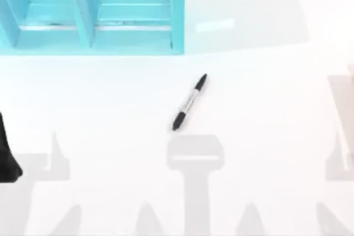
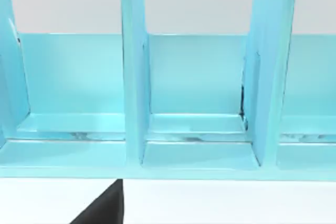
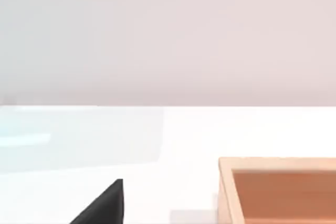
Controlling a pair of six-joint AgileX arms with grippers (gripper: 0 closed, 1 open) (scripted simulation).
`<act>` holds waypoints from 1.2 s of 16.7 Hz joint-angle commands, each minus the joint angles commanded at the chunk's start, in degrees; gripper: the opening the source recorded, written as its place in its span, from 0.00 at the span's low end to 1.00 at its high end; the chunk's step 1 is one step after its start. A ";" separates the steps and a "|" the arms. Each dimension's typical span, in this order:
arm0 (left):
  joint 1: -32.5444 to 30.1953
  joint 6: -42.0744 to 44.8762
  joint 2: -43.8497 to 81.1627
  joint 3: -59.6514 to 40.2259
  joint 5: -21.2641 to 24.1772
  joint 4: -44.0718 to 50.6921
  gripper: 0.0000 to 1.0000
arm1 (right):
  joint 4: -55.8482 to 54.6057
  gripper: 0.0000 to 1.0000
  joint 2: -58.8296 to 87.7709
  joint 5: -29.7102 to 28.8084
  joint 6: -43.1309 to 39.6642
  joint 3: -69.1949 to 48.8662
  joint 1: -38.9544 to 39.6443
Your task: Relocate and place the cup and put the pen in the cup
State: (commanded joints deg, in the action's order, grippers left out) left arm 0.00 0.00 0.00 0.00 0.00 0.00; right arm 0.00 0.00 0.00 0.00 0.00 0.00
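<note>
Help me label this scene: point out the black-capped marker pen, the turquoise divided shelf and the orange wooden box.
Black-capped grey-barrelled marker pen (image 1: 189, 102): top view, mid-barrel.
Turquoise divided shelf (image 1: 177, 15): top view, right end wall.
Orange-brown wooden box (image 3: 227, 192): right wrist view, near rim.

The pen (image 1: 189, 102) lies on the table (image 1: 265, 109) near the middle of the top view, slanting from lower left to upper right. A shelf unit (image 1: 91, 12) with upright dividers fills the upper left, well behind the pen.

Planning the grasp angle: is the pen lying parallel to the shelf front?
No, the pen lies diagonally on the table, slanted to the shelf.
</note>
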 joint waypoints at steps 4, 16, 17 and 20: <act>0.00 0.00 0.00 0.00 0.00 0.00 1.00 | 1.65 1.00 1.76 -0.01 -0.58 -1.74 -0.63; 0.00 0.00 0.00 0.00 0.00 0.00 1.00 | 41.10 1.00 54.99 -0.16 -14.65 -49.87 -15.40; 0.00 0.00 0.00 0.00 0.00 0.00 1.00 | 45.20 1.00 60.95 -0.17 -16.12 -55.01 -16.92; 0.00 0.00 0.00 0.00 0.00 0.00 1.00 | 56.80 1.00 77.98 -0.18 -20.30 -69.68 -21.21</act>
State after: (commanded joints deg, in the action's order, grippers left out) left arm 0.00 0.00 0.00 0.00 0.00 0.00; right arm 56.80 77.98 -0.18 -20.30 -69.68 -21.21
